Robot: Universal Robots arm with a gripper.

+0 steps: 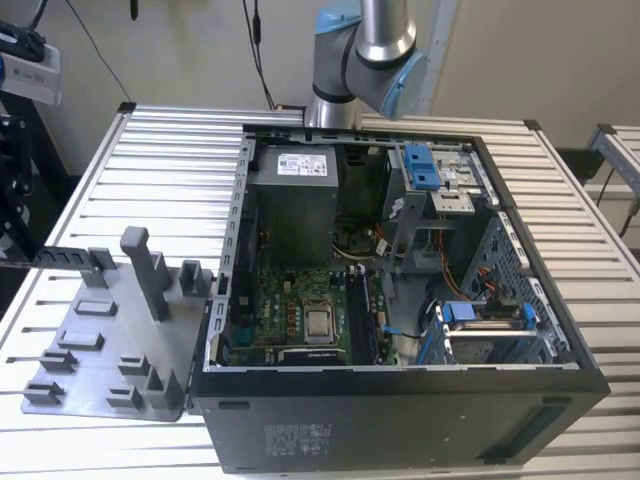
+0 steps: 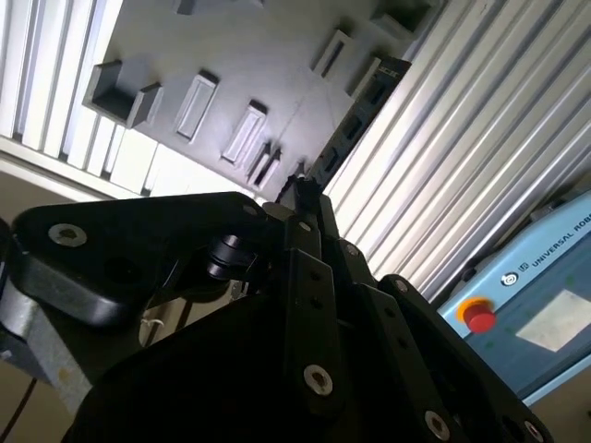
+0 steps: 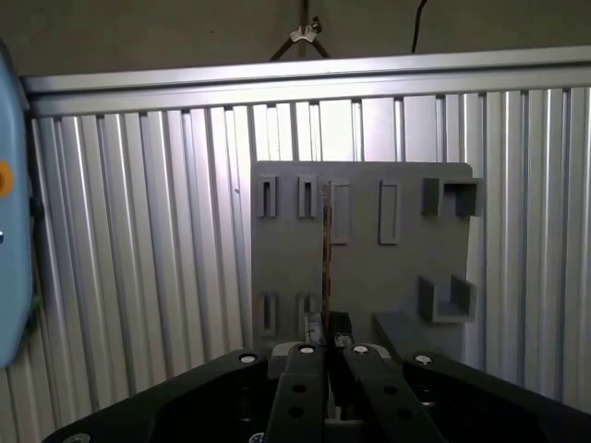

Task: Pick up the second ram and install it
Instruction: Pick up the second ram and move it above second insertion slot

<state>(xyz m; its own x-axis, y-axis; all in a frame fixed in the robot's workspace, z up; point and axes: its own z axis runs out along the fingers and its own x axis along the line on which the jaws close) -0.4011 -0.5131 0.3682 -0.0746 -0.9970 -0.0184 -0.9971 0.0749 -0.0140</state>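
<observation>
Right up against the lens in both wrist views is the black gripper (image 3: 325,348) — clenched on one end of the ram (image 3: 325,263), which sticks straight out from the fingertips, edge-on in the first wrist view. The second wrist view catches the ram's flat side with its row of chips, running out over the grey fixture (image 2: 231,65) and past its edge, above the slatted table (image 2: 462,157). Can't tell if it touches the fixture or hangs clear. A blue-grey pendant (image 2: 526,314) with a red button shows past the slats. In the exterior view the open case (image 1: 400,415) sits just beside the fixture, on the exterior view's right — the arm (image 1: 365,45) rises behind the case.
</observation>
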